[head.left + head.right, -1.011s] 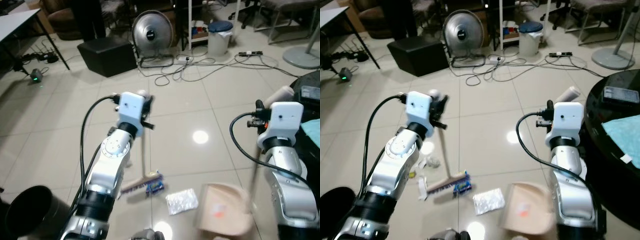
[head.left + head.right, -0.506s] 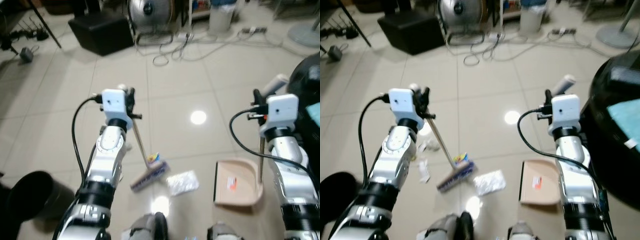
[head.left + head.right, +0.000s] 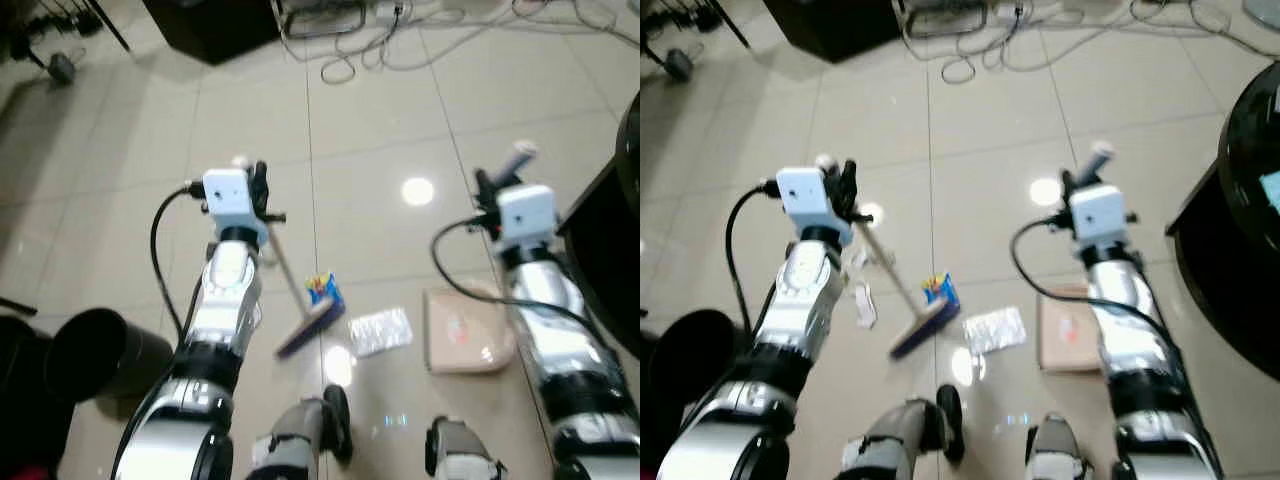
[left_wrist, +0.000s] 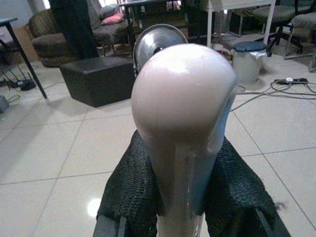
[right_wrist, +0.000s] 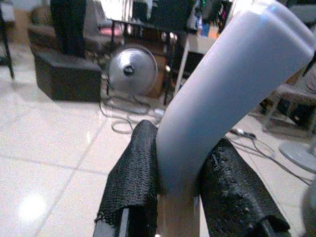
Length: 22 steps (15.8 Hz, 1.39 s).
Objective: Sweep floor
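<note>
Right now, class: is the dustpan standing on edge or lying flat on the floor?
Lying flat: the dustpan shows its broad face resting on the tiles.

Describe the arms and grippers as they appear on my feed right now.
Both arms are jointed silver metal cylinders going black nearer the body. Each wrist carries a white boxy camera housing, with a black cable looping from it back to the forearm. The left gripper and right gripper each have two black fingers covered in coarse, mesh-textured padding.

Bright indoor light. Glare spots on glossy floor tiles (image 3: 417,190). Head views softly motion-blurred. Wrist views: near broom handle (image 4: 183,123) slightly soft, background fairly clear; right wrist view normally exposed.
</note>
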Motion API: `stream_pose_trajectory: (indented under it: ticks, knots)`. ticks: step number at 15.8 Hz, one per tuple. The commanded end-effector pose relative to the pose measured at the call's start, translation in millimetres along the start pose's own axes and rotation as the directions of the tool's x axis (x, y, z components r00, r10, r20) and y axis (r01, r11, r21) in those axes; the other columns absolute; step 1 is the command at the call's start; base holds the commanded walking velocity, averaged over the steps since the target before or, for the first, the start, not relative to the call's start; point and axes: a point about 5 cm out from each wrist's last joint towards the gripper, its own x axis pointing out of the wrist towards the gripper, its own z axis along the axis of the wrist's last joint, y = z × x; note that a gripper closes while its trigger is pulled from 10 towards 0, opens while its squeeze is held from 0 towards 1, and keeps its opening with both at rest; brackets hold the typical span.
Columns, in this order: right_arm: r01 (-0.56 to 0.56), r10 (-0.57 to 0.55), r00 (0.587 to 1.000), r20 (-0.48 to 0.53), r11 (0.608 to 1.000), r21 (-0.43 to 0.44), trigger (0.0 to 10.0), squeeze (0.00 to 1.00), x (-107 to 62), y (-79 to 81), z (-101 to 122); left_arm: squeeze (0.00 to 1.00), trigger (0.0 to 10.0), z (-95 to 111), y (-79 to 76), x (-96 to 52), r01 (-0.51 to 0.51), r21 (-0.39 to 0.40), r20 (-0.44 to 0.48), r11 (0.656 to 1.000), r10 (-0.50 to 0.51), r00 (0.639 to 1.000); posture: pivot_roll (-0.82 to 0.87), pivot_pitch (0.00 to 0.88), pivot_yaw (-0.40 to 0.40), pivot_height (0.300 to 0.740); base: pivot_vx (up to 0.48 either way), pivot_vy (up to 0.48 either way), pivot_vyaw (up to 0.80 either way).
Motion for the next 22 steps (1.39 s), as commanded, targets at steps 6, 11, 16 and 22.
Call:
stream_pose_trajectory:
  ticks: [6, 11, 16, 22]
  knots:
    - [-0.101, 0.099, 0.993, 0.070, 0.995, 0.020, 10.0, 0.00, 4.4, 41.8, 2.1, 0.00, 10.0, -8.5, 17.1, -1.6, -0.079, 0.034, 0.005, 0.996, 0.079, 0.997, 0.17, 0.353, 0.147, 0.740, 0.000, 0.000, 0.00]
    - [-0.123, 0.116, 0.989, 0.095, 0.990, 0.070, 10.0, 0.00, 13.7, 61.5, 7.8, 0.00, 10.0, -10.1, 25.9, -3.9, -0.108, 0.076, 0.025, 0.991, 0.107, 0.994, 0.20, 0.375, 0.109, 0.740, 0.000, 0.000, 0.00]
    - [-0.135, 0.114, 0.984, 0.140, 0.980, 0.148, 10.0, 0.00, 19.2, 88.7, 21.7, 0.00, 10.0, -23.0, 15.9, -9.2, -0.132, 0.047, -0.026, 0.990, 0.133, 0.991, 0.18, 0.387, 0.114, 0.740, 0.000, 0.000, 0.00]
    - [-0.030, 0.009, 0.985, 0.170, 0.993, 0.118, 10.0, 0.00, 23.9, 65.9, 26.7, 0.00, 10.0, -28.8, -2.9, -9.2, -0.168, -0.035, -0.071, 0.985, 0.165, 0.984, 0.14, 0.375, 0.128, 0.740, 0.000, 0.000, 0.00]
